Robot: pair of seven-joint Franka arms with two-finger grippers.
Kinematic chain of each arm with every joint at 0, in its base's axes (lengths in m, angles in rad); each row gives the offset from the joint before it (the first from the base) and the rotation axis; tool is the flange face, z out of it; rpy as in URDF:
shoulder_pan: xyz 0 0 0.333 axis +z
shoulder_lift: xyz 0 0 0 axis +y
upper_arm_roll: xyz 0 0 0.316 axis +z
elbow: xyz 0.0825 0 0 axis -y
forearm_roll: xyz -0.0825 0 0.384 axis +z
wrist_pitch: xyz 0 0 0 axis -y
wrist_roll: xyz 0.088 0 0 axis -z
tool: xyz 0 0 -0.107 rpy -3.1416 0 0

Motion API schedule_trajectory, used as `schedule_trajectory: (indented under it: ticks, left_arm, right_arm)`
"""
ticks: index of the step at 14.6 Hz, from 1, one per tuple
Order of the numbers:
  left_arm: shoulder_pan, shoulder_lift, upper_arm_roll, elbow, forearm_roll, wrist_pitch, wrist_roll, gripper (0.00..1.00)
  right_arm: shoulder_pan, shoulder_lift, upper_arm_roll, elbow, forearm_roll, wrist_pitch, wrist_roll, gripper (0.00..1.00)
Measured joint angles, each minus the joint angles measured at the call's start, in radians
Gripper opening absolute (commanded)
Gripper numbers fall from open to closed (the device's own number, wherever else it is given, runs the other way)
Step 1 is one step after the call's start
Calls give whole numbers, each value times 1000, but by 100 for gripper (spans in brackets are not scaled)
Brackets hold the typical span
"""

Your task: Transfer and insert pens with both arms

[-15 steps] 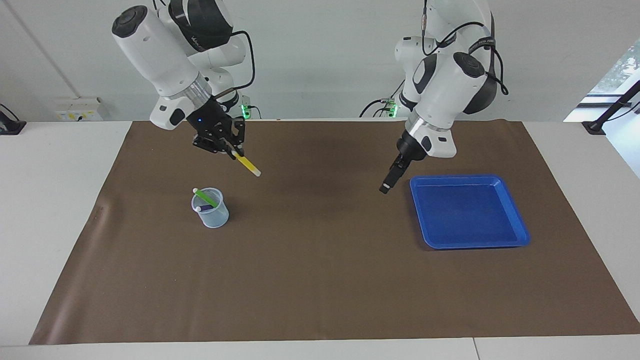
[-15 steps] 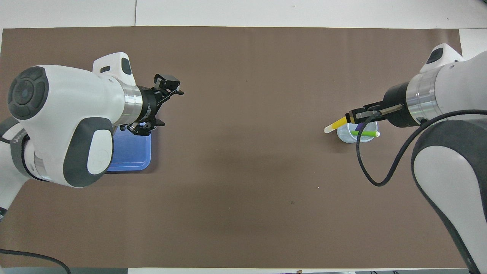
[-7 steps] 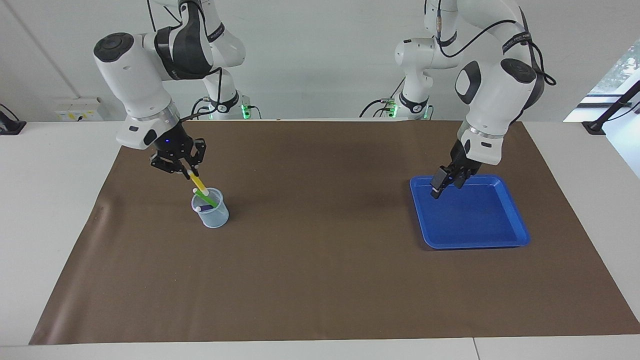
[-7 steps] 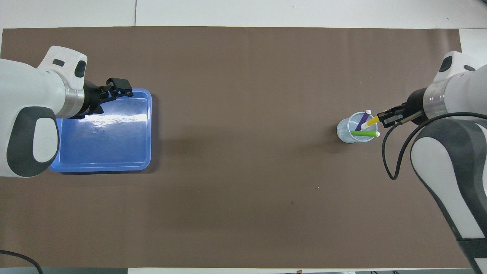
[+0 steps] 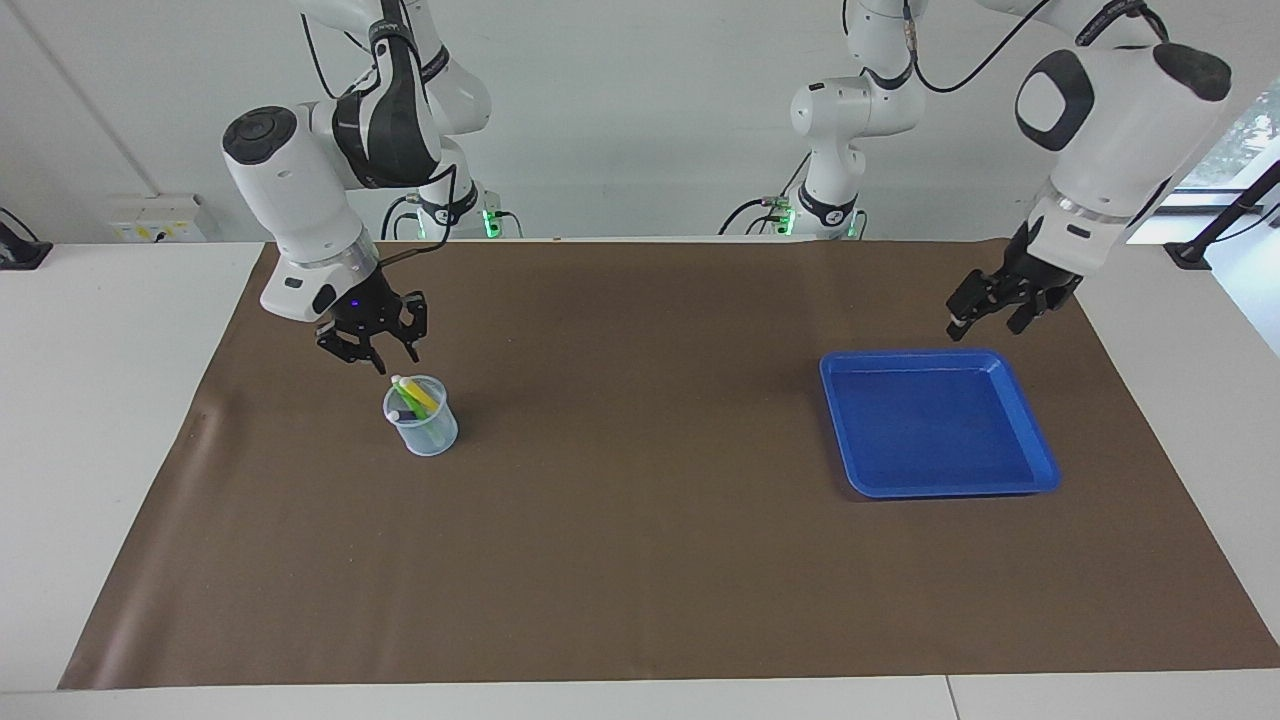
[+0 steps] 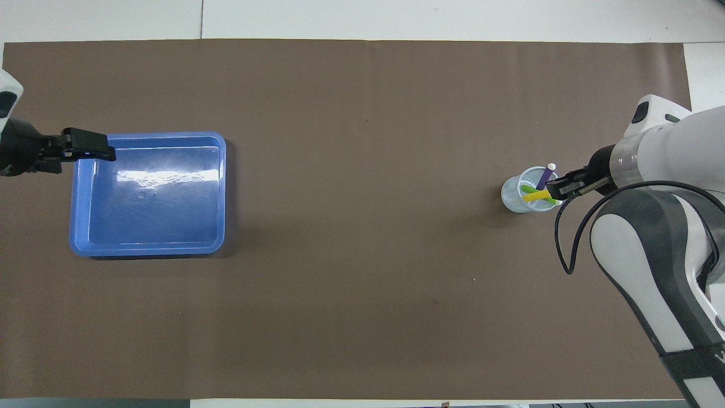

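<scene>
The left gripper (image 5: 985,310) hangs in the air with its fingers spread wide and nothing between them, just over the edge of the blue tray (image 5: 1040,470) at the left arm's end of the worktop (image 5: 640,560). The right gripper (image 5: 383,352) hovers just above the clear cup (image 5: 425,432), its fingers parted and holding nothing. Directly under it, the yellow pen (image 5: 420,394), green pen (image 6: 528,188) and purple pen (image 6: 545,175) all lean inside the cup.
</scene>
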Motion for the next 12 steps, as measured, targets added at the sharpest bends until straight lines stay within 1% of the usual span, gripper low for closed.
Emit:
schedule_trajectory:
  ticks: [1,3,5,7,9,12]
  left_arm:
    - [0,-3,8,39,0,-52,24,100]
    - [-4,-4,11,103,12,-142,55,100]
    - [-21,-4,11,154,66,-226,97,100]
    - [-35,-5,12,186,87,-285,142,100]
    - [-41,-15,12,188,89,-326,157,100]
    - [-44,-42,12,145,89,-340,158,100]
  right_arm:
    - [0,-5,0,24,0,-32,0,100]
    - [-2,-15,-2,109,0,-138,1,100]
    - [-16,-19,-6,227,-12,-285,3,100]
    - [-44,-21,-8,331,-51,-416,4,100]
    - [-62,-22,-10,385,-71,-496,4,100]
    - [-100,-22,-11,401,-77,-518,4,100]
